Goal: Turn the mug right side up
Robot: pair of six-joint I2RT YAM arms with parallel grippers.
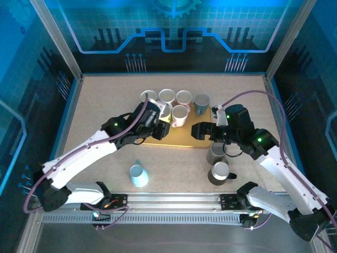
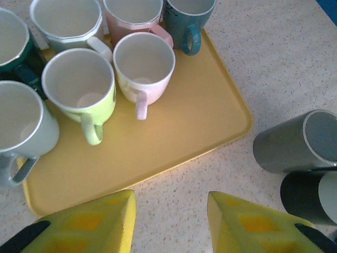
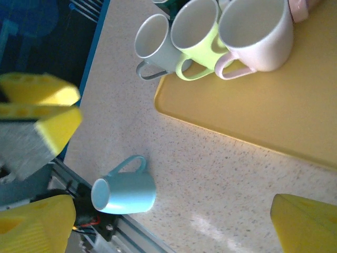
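Leaves the blue mug on its side off the tray; grips nothing with left gripper or right gripper, both parted.

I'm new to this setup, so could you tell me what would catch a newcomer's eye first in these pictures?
The yellow tray in the middle of the table stands out first, with a cluster of upright mugs crowded along its far edge. Next is the light blue mug, alone near the front rail and apparently lying on its side. Two dark mugs sit just right of the tray.
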